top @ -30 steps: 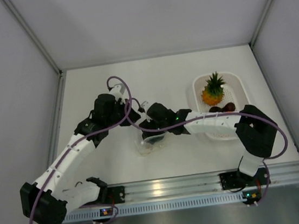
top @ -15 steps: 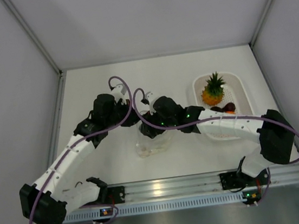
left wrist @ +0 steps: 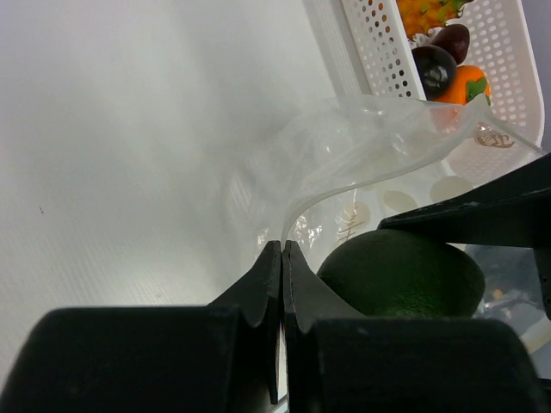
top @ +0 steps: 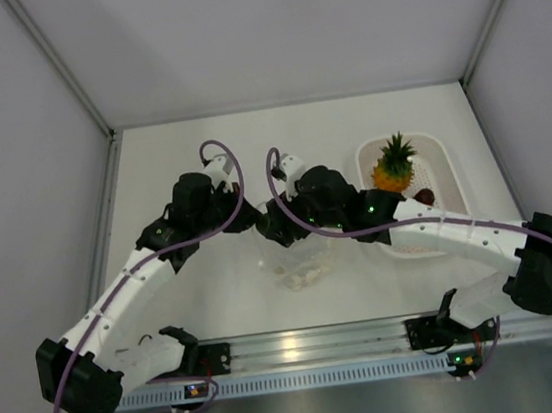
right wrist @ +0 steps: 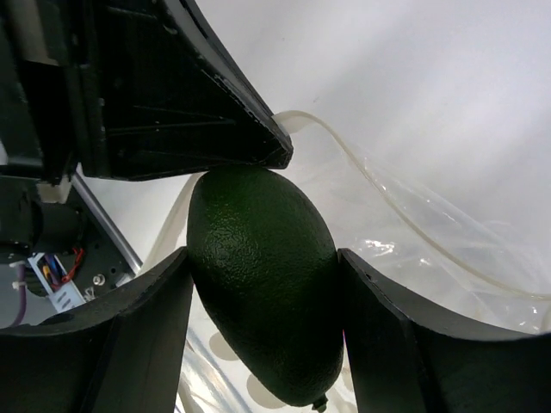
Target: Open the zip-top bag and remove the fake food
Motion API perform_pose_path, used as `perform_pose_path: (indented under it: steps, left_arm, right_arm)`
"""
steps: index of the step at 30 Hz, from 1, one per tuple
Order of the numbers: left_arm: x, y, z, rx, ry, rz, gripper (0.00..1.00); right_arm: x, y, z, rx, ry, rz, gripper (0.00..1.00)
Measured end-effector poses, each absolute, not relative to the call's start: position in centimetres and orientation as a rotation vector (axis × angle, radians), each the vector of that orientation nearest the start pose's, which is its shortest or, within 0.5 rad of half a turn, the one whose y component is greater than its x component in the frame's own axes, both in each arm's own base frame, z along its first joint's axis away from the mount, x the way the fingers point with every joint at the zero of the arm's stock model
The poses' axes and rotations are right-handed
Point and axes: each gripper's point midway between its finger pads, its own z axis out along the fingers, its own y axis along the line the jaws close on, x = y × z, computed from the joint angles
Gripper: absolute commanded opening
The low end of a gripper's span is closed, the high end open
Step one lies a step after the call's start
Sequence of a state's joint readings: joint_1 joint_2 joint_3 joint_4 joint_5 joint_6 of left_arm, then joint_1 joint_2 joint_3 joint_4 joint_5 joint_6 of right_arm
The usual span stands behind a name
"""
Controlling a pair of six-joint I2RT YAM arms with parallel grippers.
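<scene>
**Left pinches the bag rim, right holds a green toy fruit**

The left gripper (left wrist: 281, 251) is closed tight, its two fingers pressed together on the thick rim strip of the clear bag (left wrist: 344, 146). It holds that edge up off the table (top: 181, 168). The right gripper (right wrist: 263, 288) is partly open, with one finger on each side of a dark green, pebbly, egg-shaped toy fruit (right wrist: 250, 232) that fills the gap between them. The fruit sits just beside the left gripper's fingertips, at the bag's mouth. Whether it is fully clear of the plastic cannot be told.

From above, both grippers meet over the middle of the table, and the crumpled bag hangs below them toward the near edge. To the right stands a white perforated basket (top: 442, 161). It holds a pineapple (top: 392, 167), a round orange fruit (left wrist: 469, 84) and two dark round pieces (left wrist: 433, 69).
</scene>
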State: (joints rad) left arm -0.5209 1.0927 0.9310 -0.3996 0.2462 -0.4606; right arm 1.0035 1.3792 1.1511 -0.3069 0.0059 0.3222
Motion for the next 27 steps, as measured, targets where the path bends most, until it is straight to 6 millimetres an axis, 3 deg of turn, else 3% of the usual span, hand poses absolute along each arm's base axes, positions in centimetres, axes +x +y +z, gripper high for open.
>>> perform_pose_path:
  steps: [10,21,27]
  left_arm:
    - [25.6,-22.1,21.0,0.215,2.224,-0.843,0.0]
    - [25.4,-22.2,23.3,0.18,2.15,-0.91,0.0]
    - [25.3,-22.9,24.6,0.163,2.108,-0.982,0.0]
  right_arm:
    - [20.6,36.4,26.2,-0.633,1.905,0.959,0.18]
    - [19.6,38.0,27.9,-0.504,1.683,1.243,0.15]
    - [19.8,38.2,30.1,-0.422,1.538,1.339,0.15]
